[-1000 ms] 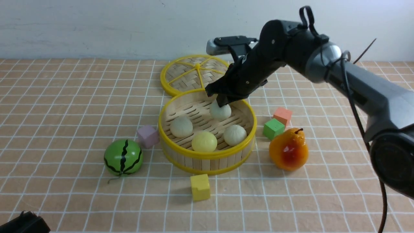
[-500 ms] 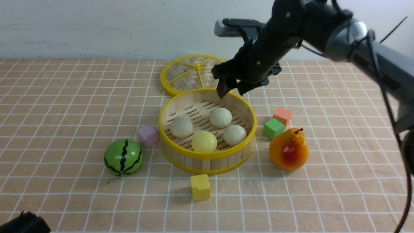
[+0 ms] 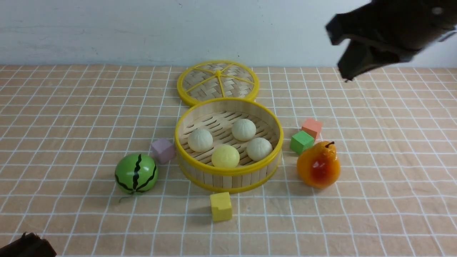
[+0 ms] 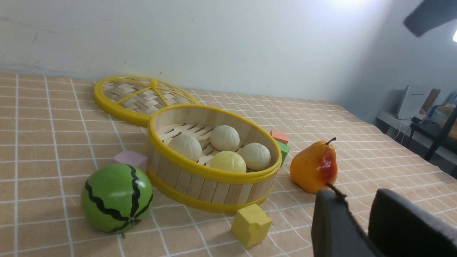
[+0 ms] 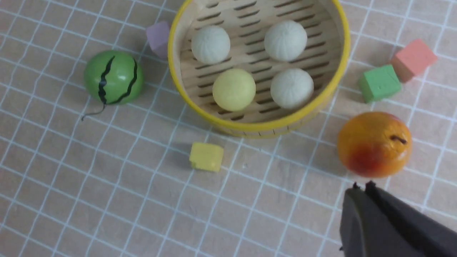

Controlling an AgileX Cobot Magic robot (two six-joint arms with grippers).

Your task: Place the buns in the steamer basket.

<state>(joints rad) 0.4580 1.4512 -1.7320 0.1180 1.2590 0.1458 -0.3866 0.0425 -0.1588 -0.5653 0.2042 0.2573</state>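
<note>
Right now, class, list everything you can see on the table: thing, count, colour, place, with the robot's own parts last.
buns: four, three off-white, one pale yellow, inside the steamer basket
steamer basket: one, bamboo with yellow rims, centre
lid: one, woven with yellow spokes, behind the basket
watermelon ball: one, green striped, left of the basket
pear: one, orange, right of the basket
cubes: four; yellow in front, purple left, green and salmon right
right tool: black, raised at upper right, shut, holding nothing
left tool: black, open
</note>
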